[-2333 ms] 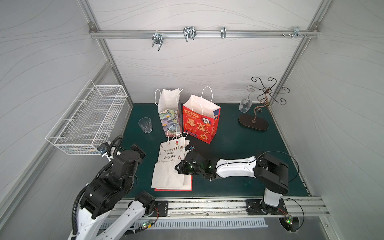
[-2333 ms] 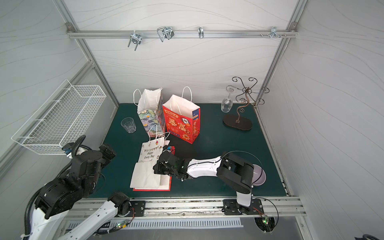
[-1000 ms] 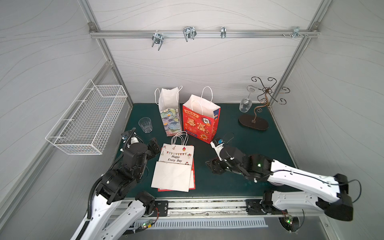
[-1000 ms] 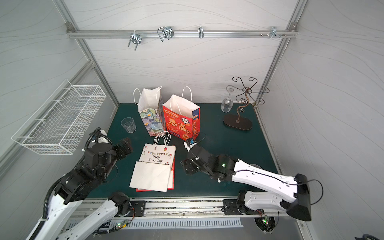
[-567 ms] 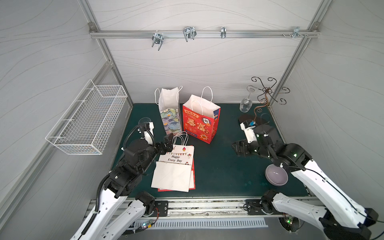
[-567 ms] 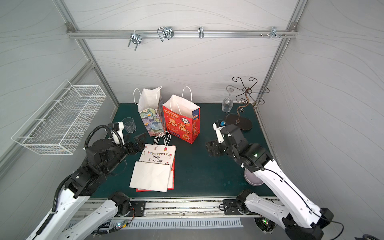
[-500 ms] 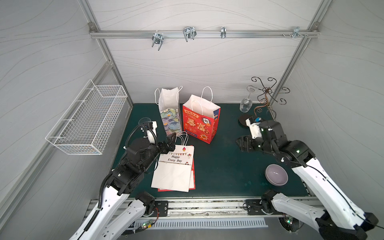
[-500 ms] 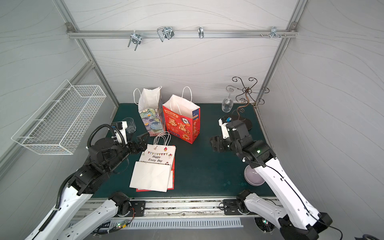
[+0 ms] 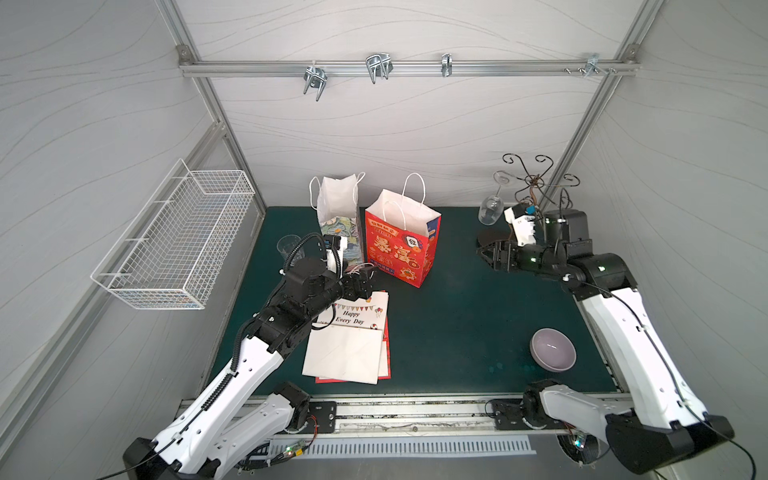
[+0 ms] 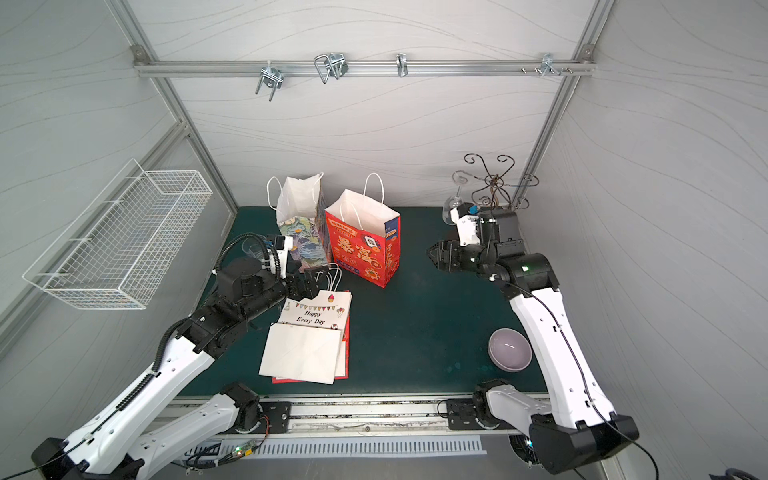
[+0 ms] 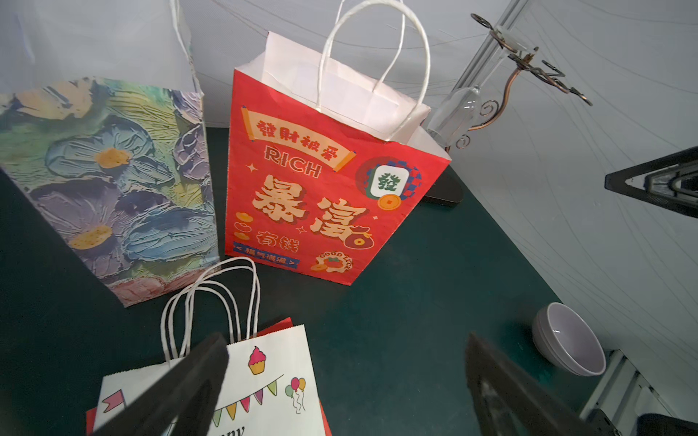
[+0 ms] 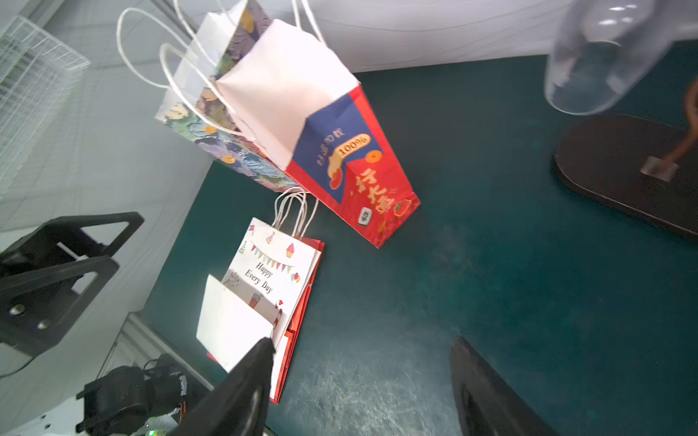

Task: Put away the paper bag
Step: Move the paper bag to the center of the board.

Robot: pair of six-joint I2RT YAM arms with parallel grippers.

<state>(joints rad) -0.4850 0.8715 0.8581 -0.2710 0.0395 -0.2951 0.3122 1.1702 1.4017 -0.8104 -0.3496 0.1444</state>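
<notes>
Paper bag: "Happy Every Day" print, lying flat, 8 o'clock on mat. Expect light, floppy, easily creased; flat face offers you no purchase. Take twine handles at its 12 o'clock end. Left gripper wide, empty, well above them. Right gripper parted, empty, 2 o'clock.

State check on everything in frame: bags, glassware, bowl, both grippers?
red bag: upright, mouth open
floral bag: upright, mouth open
Happy Every Day bag: lying flat, folded
wine glass: hanging upside down on rack
tumbler: upright
bowl: upright, empty
left gripper: open, holding nothing
right gripper: open, holding nothing
</notes>
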